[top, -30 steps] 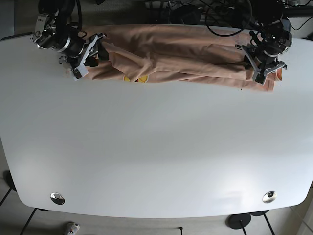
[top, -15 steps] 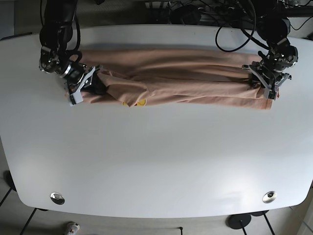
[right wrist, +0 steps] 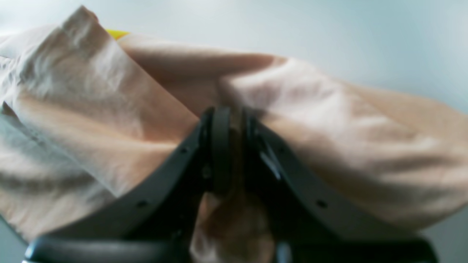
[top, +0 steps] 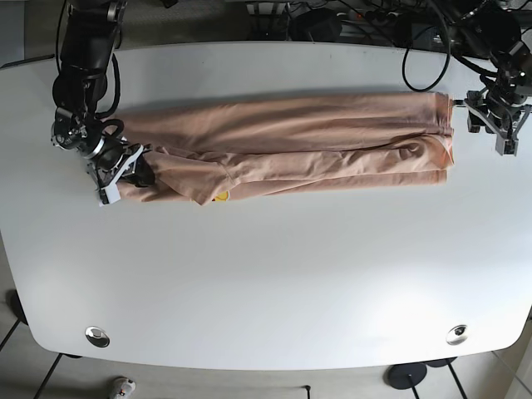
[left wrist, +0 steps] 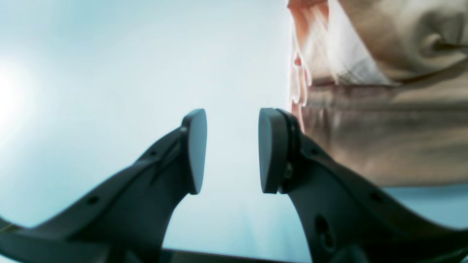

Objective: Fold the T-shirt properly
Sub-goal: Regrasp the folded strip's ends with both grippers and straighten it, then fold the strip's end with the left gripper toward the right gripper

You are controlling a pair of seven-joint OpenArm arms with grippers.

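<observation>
One white table (top: 266, 274), T-shirt (top: 291, 141) outstretched

White table (top: 266, 274) (glossy) — tiled floor (top: 17, 366)

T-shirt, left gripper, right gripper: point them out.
T-shirt (top: 291, 137), base view, mid-fabric.
Left gripper (left wrist: 230, 149), left wrist view, gap between its open fingers.
Right gripper (right wrist: 234, 146), right wrist view, between fingers shut on cloth.
</observation>
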